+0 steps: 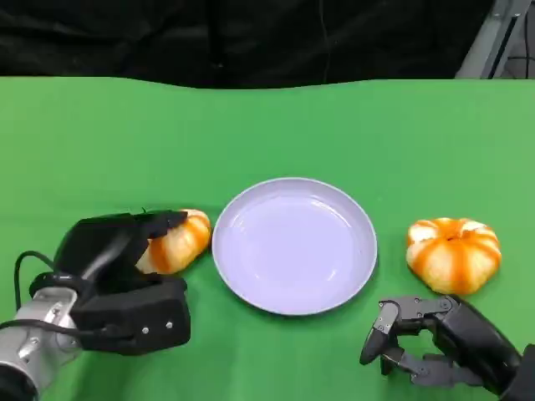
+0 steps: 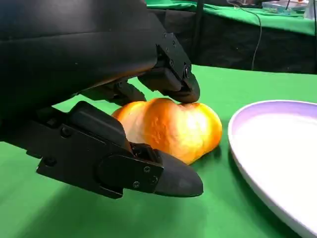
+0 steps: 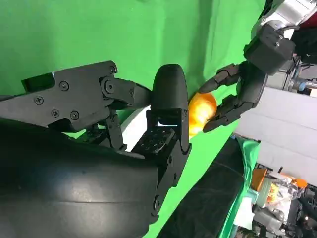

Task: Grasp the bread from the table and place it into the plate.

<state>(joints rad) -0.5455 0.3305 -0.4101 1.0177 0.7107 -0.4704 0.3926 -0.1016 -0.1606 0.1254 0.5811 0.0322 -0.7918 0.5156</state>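
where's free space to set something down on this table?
Free: the far strip of green table beyond the plate, and the plate's own bare middle. Crowded: left of the plate, where the left hand closes around a bun; right, around the pumpkin-shaped bun and right hand.

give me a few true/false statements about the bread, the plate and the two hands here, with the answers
1. The plate has bread in it. False: nothing lies in it.
2. The left hand has its fingers around the elongated bread. True.
3. The round bread sits on the plate's left side. False: it lies on the green table to the plate's right.
4. The right hand holds nothing. True.
5. The elongated bread is already lifted above the plate. False: it rests on the table beside the plate.
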